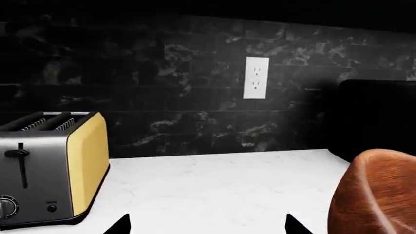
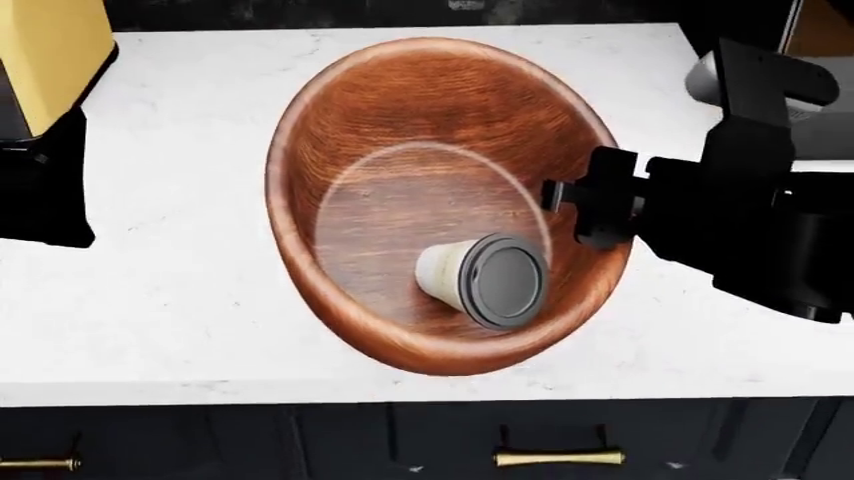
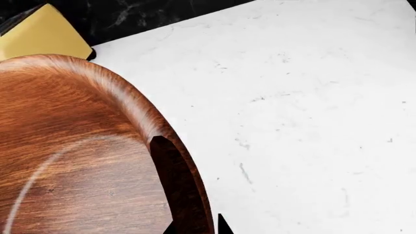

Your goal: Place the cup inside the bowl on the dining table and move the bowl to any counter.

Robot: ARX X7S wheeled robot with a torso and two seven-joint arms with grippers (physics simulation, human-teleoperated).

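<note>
The reddish-brown wooden bowl is over the white marbled counter, tipped toward me. The cream cup lies on its side inside the bowl, grey lid facing right. My right gripper is shut on the bowl's right rim. In the right wrist view the bowl wall runs between the two fingertips of the right gripper. My left gripper is open and holds nothing, with the bowl off to one side of it. The dining table is out of view.
A yellow and steel toaster stands on the counter left of the bowl, also seen as the toaster at the back left. A black marbled wall with a white outlet backs the counter. A dark appliance sits behind the bowl. Navy cabinet fronts with gold handles lie below.
</note>
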